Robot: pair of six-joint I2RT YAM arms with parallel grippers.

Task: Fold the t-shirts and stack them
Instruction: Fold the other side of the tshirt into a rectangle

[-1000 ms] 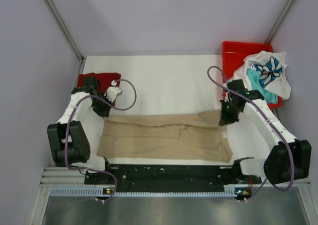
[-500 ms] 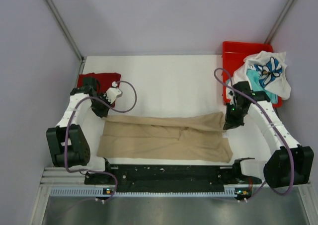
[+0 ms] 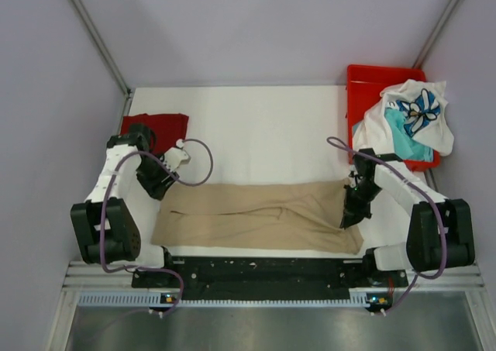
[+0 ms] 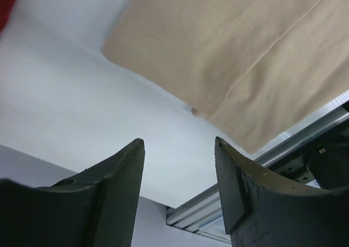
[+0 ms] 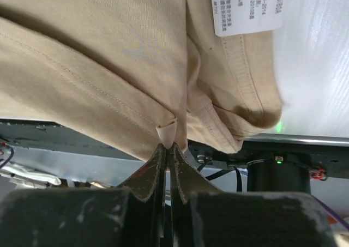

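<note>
A tan t-shirt (image 3: pixel 260 215) lies folded into a long band across the near part of the white table. My left gripper (image 3: pixel 156 182) hovers open just off the band's far left corner; in the left wrist view the gripper (image 4: pixel 179 143) has nothing between its fingers and the tan t-shirt (image 4: pixel 234 50) lies beyond them. My right gripper (image 3: pixel 353 211) is shut on a pinch of the shirt's right end, and the right wrist view shows the gripper (image 5: pixel 170 146) nipping a fold of the tan t-shirt (image 5: pixel 109 67). A dark red t-shirt (image 3: pixel 155 124) lies at the back left.
A red bin (image 3: pixel 364 80) at the back right holds a white t-shirt with blue print (image 3: pixel 415 115) and a teal one (image 3: pixel 403 138). A black rail (image 3: pixel 263 270) runs along the table's near edge. A white care label (image 5: pixel 245 7) hangs from the tan shirt.
My left gripper has opened, released the tan shirt's left edge and shifted nearer. My right gripper, still shut on the shirt, has drawn the right end toward the near edge.
</note>
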